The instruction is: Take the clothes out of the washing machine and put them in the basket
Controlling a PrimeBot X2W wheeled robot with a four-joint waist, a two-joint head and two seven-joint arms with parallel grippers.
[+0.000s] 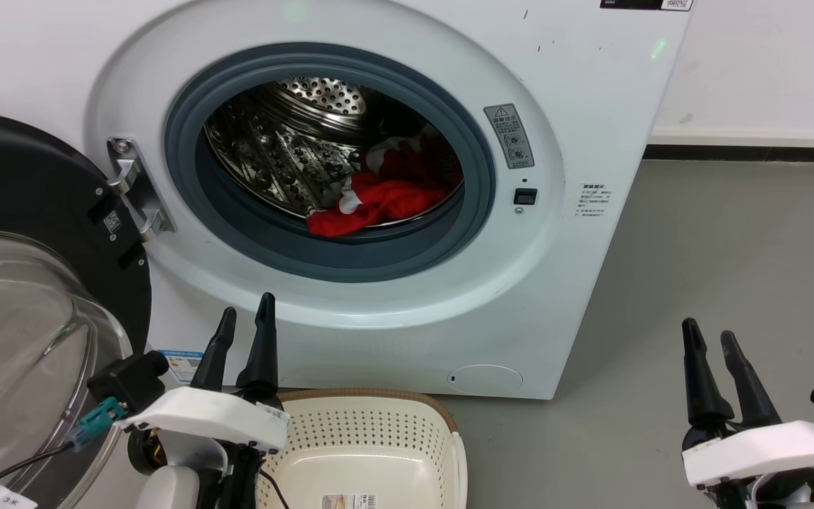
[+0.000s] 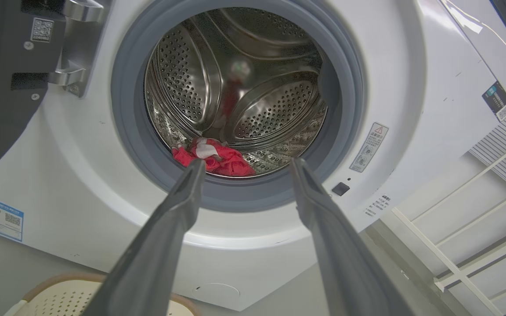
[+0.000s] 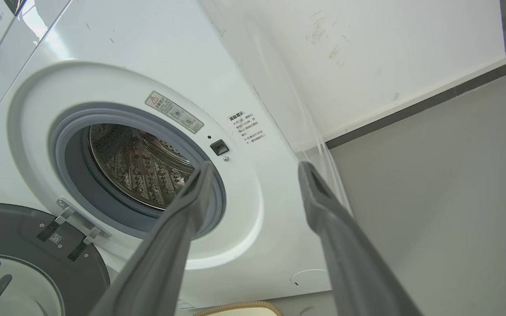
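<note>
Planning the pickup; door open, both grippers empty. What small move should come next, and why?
Probably reach the left gripper forward into the machine toward the clothes: it is open, aimed at the porthole, the door is swung aside, and the clothes lie near the drum's front.

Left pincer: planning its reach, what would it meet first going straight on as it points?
Probably the clothes lying in the washing machine; the left pincer might clip its grey rim first, depth unclear.
</note>
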